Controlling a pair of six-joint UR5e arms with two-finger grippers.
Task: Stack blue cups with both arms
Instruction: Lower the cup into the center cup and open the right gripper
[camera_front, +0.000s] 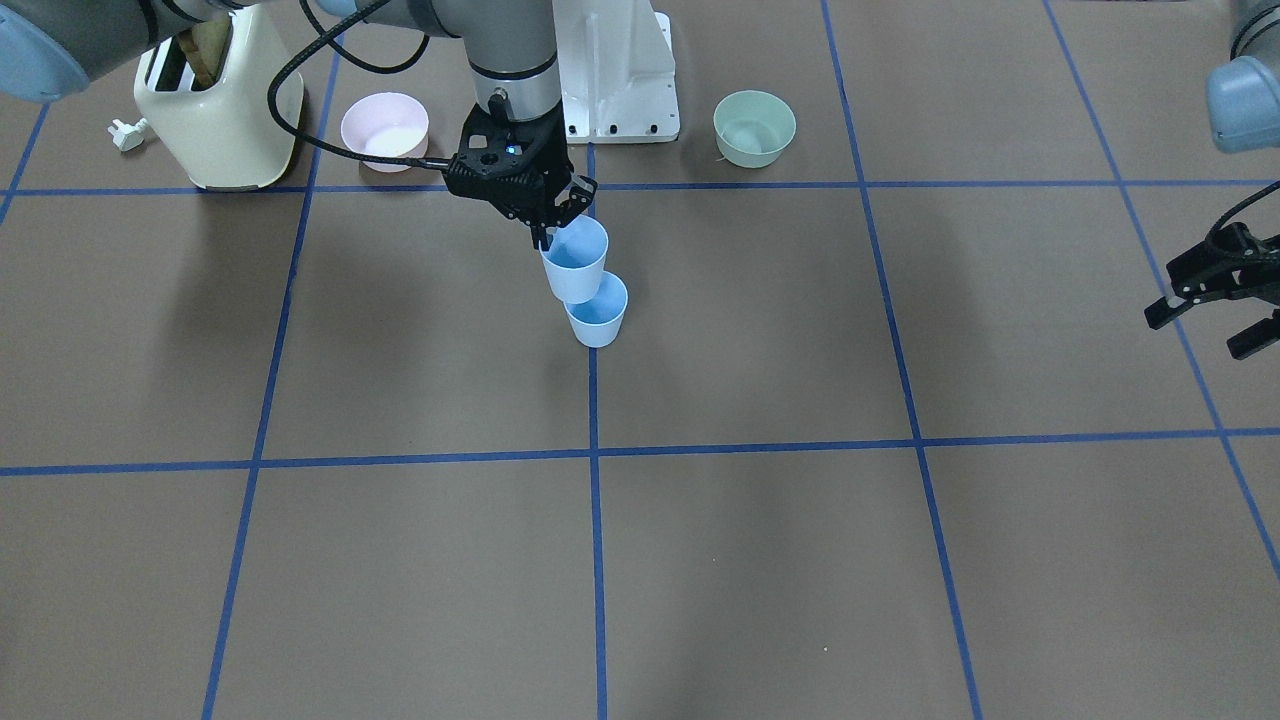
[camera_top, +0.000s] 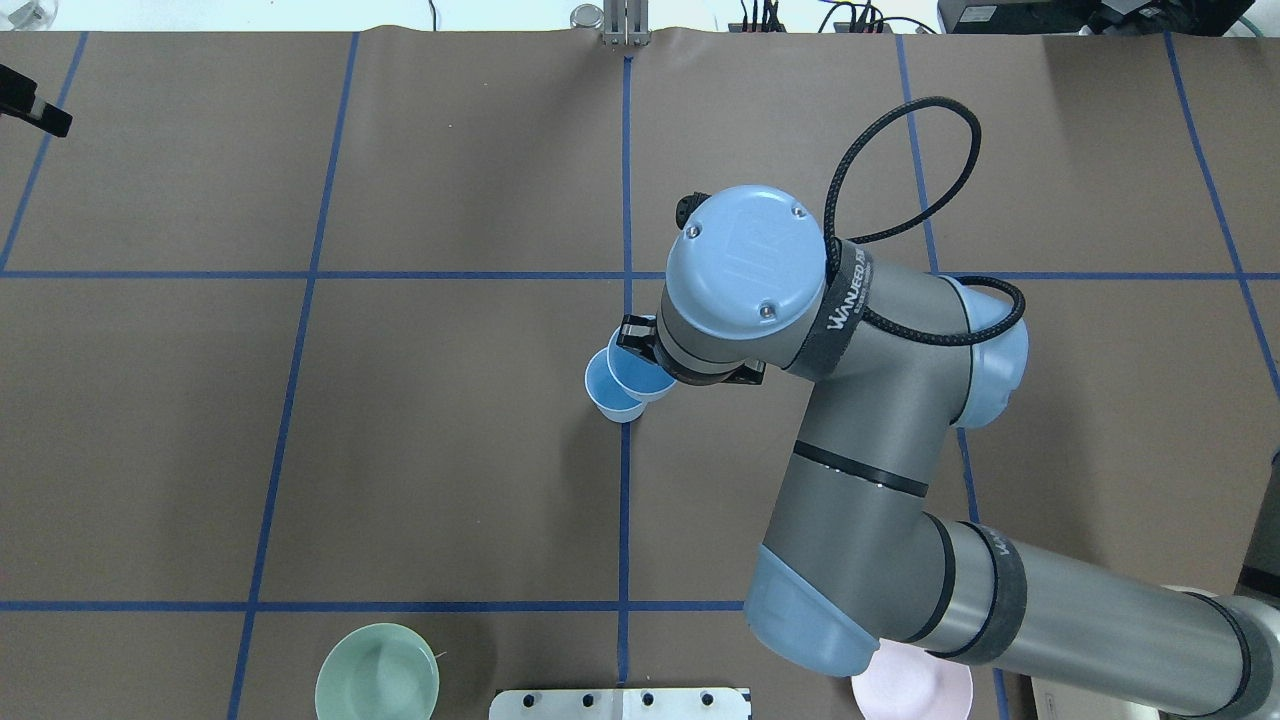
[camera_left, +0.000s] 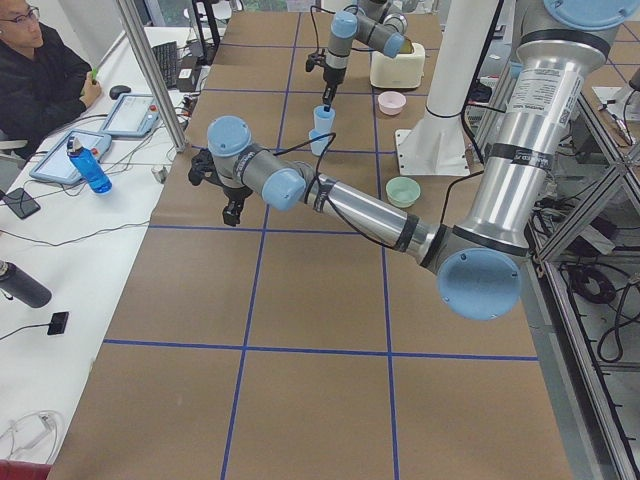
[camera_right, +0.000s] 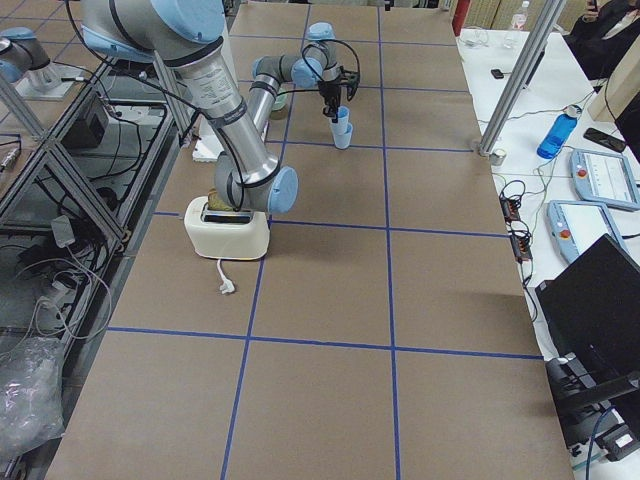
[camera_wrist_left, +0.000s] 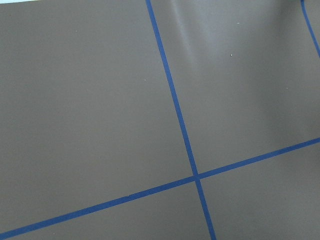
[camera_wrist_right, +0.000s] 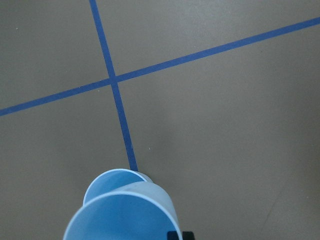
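Note:
My right gripper (camera_front: 557, 224) is shut on the rim of one blue cup (camera_front: 575, 260) and holds it upright, off the table. Its base is right over the rim of the second blue cup (camera_front: 598, 316), which stands on the table at a blue tape line. I cannot tell whether the two touch. The overhead view shows the held cup (camera_top: 641, 377) overlapping the lower cup (camera_top: 604, 392). The right wrist view shows the held cup (camera_wrist_right: 125, 217) with the lower cup (camera_wrist_right: 106, 181) behind it. My left gripper (camera_front: 1206, 328) is open and empty, far off by the table's side.
A pink bowl (camera_front: 385, 128), a cream toaster (camera_front: 218, 110) with its loose plug (camera_front: 127, 133), and a sage-green bowl (camera_front: 754, 127) stand near the white pedestal (camera_front: 615, 70). Blue tape lines grid the brown table. An operator sits beside the table (camera_left: 40, 70).

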